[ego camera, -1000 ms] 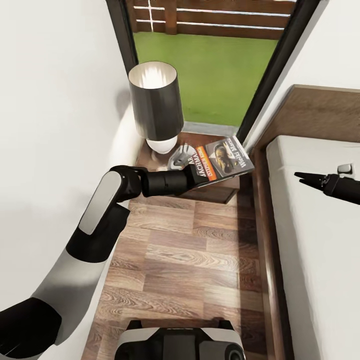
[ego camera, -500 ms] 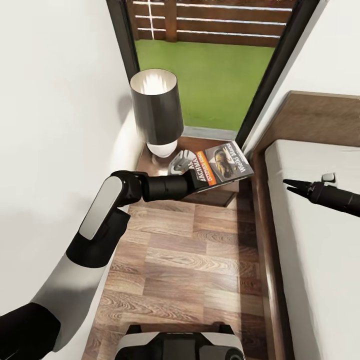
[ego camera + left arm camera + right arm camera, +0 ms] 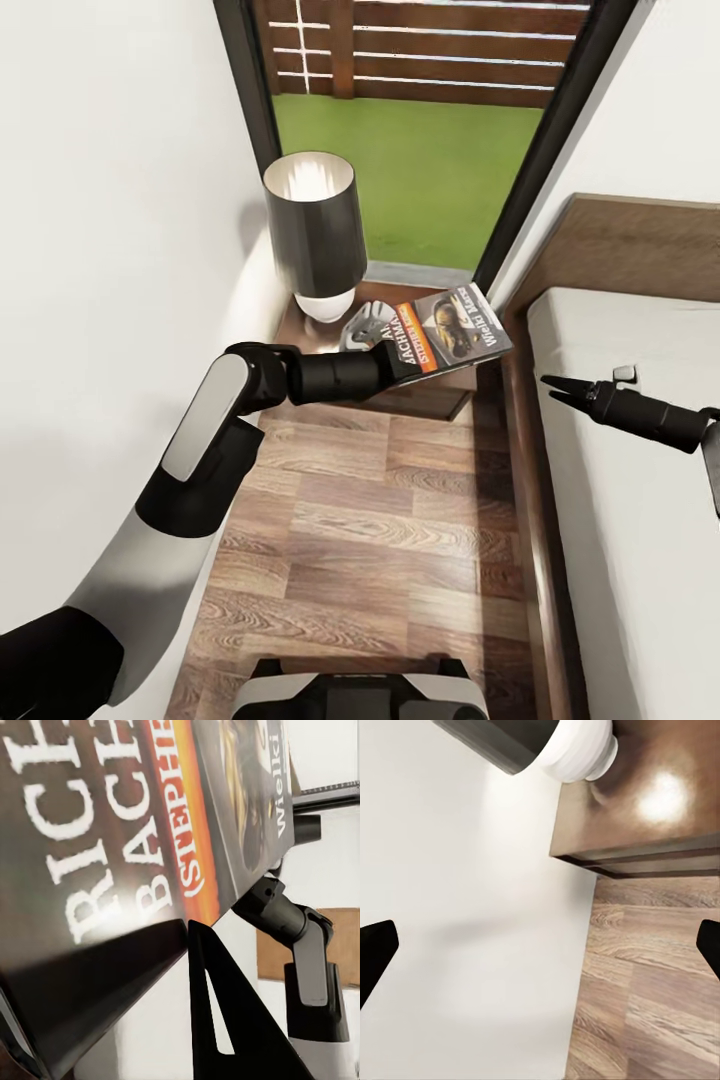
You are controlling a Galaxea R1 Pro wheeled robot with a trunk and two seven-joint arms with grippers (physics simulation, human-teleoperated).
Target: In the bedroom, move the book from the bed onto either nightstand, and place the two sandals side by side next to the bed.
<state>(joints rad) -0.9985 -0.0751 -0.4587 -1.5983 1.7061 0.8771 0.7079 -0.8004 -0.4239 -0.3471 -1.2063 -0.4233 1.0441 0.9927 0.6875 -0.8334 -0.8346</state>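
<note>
Our left gripper [image 3: 385, 352] is clamped on the near edge of the book [image 3: 445, 329], and we hold it cover-up, tilted, over the nightstand [image 3: 432, 396] beside the lamp [image 3: 315, 235]. In the left wrist view one dark finger [image 3: 225, 1020] lies against the book's [image 3: 142, 832] front cover. Our right gripper [image 3: 552, 384] hangs over the bed [image 3: 640, 470], holding nothing; in its own wrist view the fingertips [image 3: 375, 949] sit wide apart at the frame edges, so it is spread.
</note>
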